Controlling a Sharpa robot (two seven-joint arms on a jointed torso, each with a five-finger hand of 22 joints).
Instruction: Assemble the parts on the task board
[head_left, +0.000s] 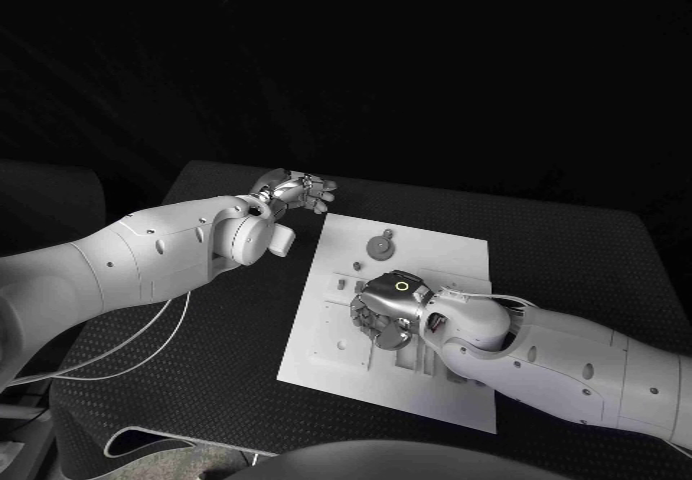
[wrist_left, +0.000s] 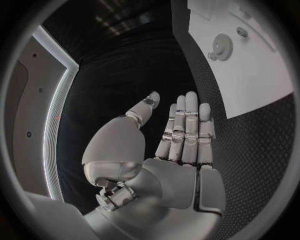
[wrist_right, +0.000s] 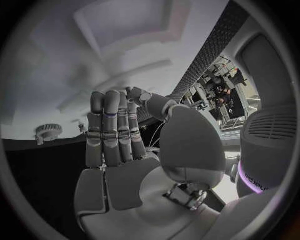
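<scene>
- While the robot's left hand (head_left: 296, 190) hangs over the black table (head_left: 216, 330) just past the far left corner of the flat white task board (head_left: 447, 250), its fingers (wrist_left: 187, 127) are stretched out straight and side by side, with the thumb standing a little apart, and it holds nothing.
- The right hand (head_left: 387, 308) is low over the middle of the white board, with its back facing up.
- In the right wrist view, the right hand's fingers (wrist_right: 112, 135) are curled and close together, the thumb leans in toward their tips, and I see nothing held in it.
- I cannot tell if the right hand's fingers touch the board.
- A small round grey gear part (head_left: 381, 244) lies flat on the far half of the board, near the right hand but apart from it.
- The same gear shows in the left wrist view (wrist_left: 220, 47) and in the right wrist view (wrist_right: 48, 132).
- More small grey parts (head_left: 339, 285) sit on the board's left side, just beside the right hand.
- A thin pale cable (head_left: 144, 345) loops on the table under the left arm.
</scene>
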